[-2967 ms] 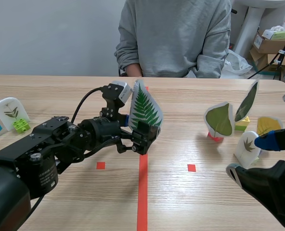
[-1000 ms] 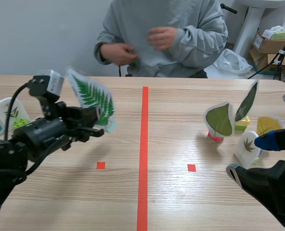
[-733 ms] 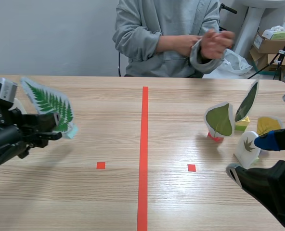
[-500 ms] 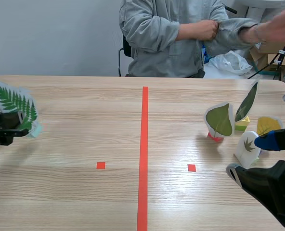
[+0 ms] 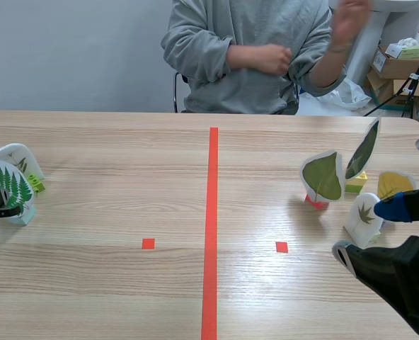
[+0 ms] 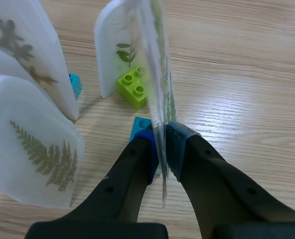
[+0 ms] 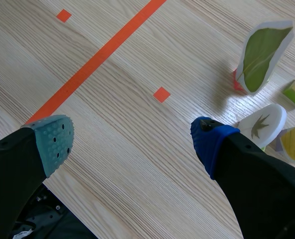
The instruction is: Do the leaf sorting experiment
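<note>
My left gripper [image 6: 161,149] is shut on a clear fern leaf card [image 6: 157,74], seen edge-on between its pads, with a teal base block [image 6: 139,124] under it. In the scene view that fern card [image 5: 6,187] stands at the table's far left, in front of a white sprig card [image 5: 17,160] on a green brick [image 5: 34,185]. Beside the gripper stand another fern card [image 6: 35,144] and a sprig card [image 6: 118,50]. My right gripper [image 7: 130,142] hangs open over bare table near the right group: a green leaf card [image 5: 323,176], a small leaf card [image 5: 364,216].
A dark leaf card [image 5: 363,150] and a yellow leaf card [image 5: 395,184] stand at the right. A further white card [image 6: 23,50] and a blue brick [image 6: 75,84] crowd the left corner. A person [image 5: 259,57] sits across the table with raised hands.
My left arm has carried the fern card from the table's middle to the far left edge, next to the other cards. The person's arms have moved. My right arm has kept still.
</note>
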Available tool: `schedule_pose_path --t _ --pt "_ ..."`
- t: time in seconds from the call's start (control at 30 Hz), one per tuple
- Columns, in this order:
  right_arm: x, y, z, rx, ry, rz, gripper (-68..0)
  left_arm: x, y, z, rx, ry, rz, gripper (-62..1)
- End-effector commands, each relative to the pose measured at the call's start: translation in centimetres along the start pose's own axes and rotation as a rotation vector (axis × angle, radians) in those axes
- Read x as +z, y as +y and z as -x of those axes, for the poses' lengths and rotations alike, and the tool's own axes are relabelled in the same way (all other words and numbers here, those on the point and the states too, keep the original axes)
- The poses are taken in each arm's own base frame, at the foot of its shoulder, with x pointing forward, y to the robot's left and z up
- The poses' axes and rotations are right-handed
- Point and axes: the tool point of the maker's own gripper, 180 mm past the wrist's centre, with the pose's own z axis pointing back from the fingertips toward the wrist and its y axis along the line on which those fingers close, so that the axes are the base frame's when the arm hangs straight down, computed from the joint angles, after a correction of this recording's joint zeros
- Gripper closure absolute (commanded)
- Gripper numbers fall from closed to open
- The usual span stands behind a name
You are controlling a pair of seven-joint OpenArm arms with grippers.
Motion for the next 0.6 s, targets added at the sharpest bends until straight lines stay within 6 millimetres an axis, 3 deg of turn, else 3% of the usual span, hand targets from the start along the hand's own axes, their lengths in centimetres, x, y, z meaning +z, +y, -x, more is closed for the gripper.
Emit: schedule_pose_path --t 0.0,0.2,0.27,0.43,0.5,0.57 --pt "0.09 -0.20 -0.37 0.009 -0.015 -0.002 -48.1 -0.04 0.15 -1.59 -0.010 -0.045 0.000 -3.9" --pt "0.09 -0.20 -0.37 0.009 -0.015 -0.002 -48.1 -0.03 0.13 -1.77 -0.010 -0.055 0.002 -6.9" --pt "0.09 -0.20 -0.37 0.009 -0.015 -0.002 -48.1 -0.02 0.12 -1.89 -0.010 -0.062 0.002 -13.6" --pt "0.09 -0.20 -0.37 0.009 -0.015 -0.002 -48.1 0.07 0.11 -2.04 -0.003 -0.074 0.003 -40.4" --pt "0.09 -0.20 -0.37 0.009 -0.015 -0.002 -48.1 0.18 0.10 -1.80 -0.002 -0.070 0.006 -45.7" --pt "0.09 -0.20 -0.36 0.009 -0.015 -0.001 -48.1 0.50 -0.18 -1.52 -0.008 -0.066 0.024 -46.9"
